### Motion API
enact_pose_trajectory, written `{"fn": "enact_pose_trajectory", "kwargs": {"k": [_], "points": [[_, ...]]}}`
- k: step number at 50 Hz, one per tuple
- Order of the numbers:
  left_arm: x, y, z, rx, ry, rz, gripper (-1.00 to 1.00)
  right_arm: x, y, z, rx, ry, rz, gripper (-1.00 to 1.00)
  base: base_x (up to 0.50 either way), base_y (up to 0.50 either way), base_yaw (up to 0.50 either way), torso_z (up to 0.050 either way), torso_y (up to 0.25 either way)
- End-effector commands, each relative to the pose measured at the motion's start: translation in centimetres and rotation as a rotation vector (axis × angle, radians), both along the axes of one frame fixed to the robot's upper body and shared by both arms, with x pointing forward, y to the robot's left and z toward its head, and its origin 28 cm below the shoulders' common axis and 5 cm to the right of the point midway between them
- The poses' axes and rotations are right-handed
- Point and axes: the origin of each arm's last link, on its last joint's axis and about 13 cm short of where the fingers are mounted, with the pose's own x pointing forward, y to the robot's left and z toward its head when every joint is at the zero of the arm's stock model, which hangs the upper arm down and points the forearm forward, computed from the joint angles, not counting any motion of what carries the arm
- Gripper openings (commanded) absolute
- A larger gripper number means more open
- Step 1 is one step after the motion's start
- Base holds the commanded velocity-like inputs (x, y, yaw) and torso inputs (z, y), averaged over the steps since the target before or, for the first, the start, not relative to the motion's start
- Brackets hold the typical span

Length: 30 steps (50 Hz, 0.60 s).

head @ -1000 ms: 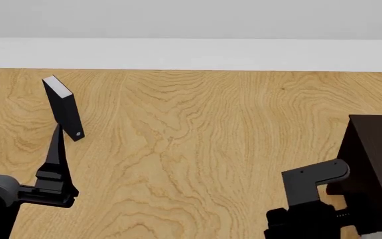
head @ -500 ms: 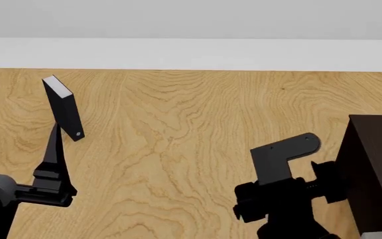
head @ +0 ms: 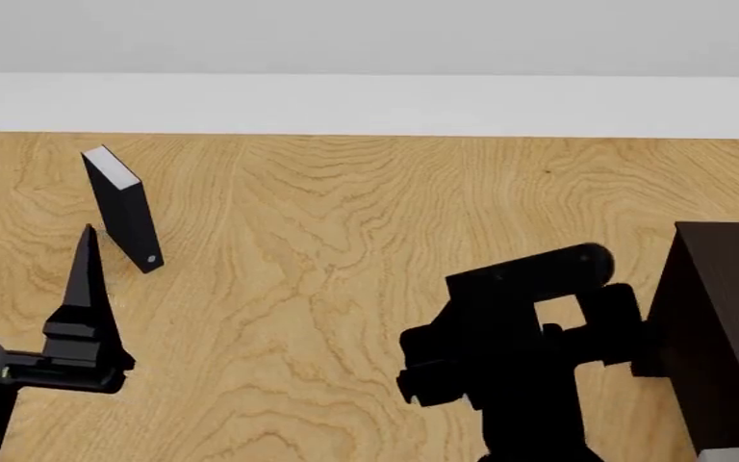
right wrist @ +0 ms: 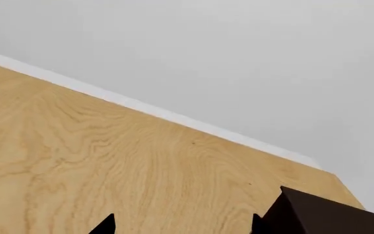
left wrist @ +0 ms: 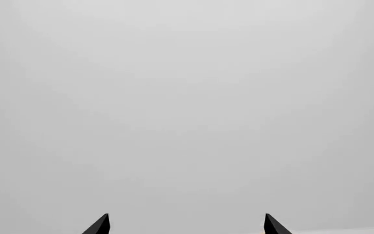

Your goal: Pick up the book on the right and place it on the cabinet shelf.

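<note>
Wooden tabletop [head: 344, 250] with a bold grain fills most of our head view, bordered at the far edge by a pale wall. Near its far left a slim black book [head: 123, 210] stands upright, a little tilted, with white page edges on top and a small mark low on its spine. At the right edge we see the corner of a near-black cabinet [head: 729, 327]; its top corner also shows in our right wrist view [right wrist: 323, 214]. A small light-grey patch sits at the cabinet's lower corner, too cropped for us to say whether it is the grey book. We cannot otherwise find that book in any view, nor the shelf board inside the cabinet.

Our left gripper [left wrist: 185, 225] hangs above the table at the lower left, pointing upward toward the wall; its two fingertips [left wrist: 101, 225] stand well apart, with nothing between them. Our right gripper [right wrist: 181, 225] is raised beside the cabinet, and its tips are likewise spread wide and empty, facing across the table toward the wall.
</note>
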Motion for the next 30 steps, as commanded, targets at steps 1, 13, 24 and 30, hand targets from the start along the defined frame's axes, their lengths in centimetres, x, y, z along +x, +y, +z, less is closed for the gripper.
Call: {"fn": "enact_pose_trajectory", "kwargs": {"k": [1, 13, 24, 30], "points": [[-0.6, 0.0, 0.7, -0.02, -0.023, 0.0, 1.0, -2.4, 0.7, 2.3, 0.006, -0.102, 0.018, 1.0, 0.0, 0.0, 0.0, 0.0, 0.0], [-0.9, 0.0, 0.9, -0.025, -0.032, -0.006, 1.0, -3.5, 0.9, 3.3, 0.024, -0.159, 0.017, 1.0, 0.0, 0.0, 0.0, 0.0, 0.0], [-1.4, 0.3, 0.9, -0.025, -0.037, -0.003, 1.0, -4.7, 1.1, 3.6, 0.012, -0.173, 0.016, 1.0, 0.0, 0.0, 0.0, 0.0, 0.0], [-2.1, 0.7, 1.4, -0.034, -0.053, 0.006, 1.0, -5.5, 1.3, 4.5, 0.008, -0.213, 0.015, 1.0, 0.0, 0.0, 0.0, 0.0, 0.0]]}}
